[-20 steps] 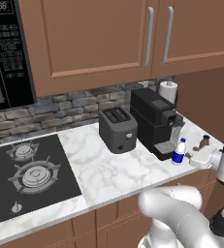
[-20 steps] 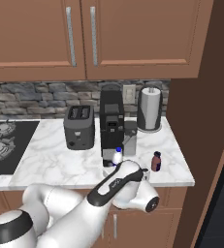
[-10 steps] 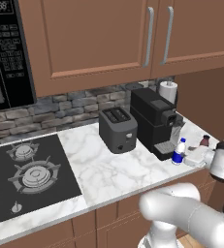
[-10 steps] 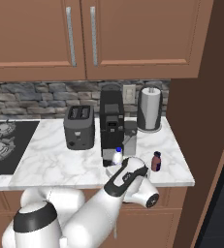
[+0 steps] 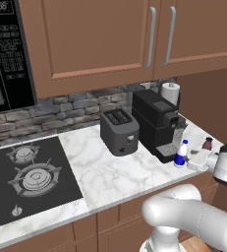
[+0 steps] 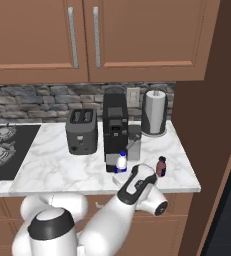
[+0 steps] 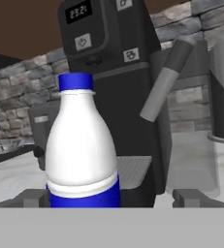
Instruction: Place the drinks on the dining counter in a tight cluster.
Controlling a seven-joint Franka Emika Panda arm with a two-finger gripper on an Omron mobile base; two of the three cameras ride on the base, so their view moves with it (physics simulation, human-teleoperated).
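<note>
White bottle point(image 7: 82, 145), blue-capped, contents not discernible, being framed between wide-apart jaws of gripper point(image 7: 112, 197); coffee machine point(image 7: 114, 72) standing at 12 o'clock behind; reddish-brown bottle point(image 6: 161, 166) at 3 o'clock.

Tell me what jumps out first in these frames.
The white bottle with its blue cap looms right in front of the open tool, standing upright between the finger tips. Behind it stands the black coffee machine, beside a toaster on the marble counter. A small brown bottle stands further right, near the counter edge.
</note>
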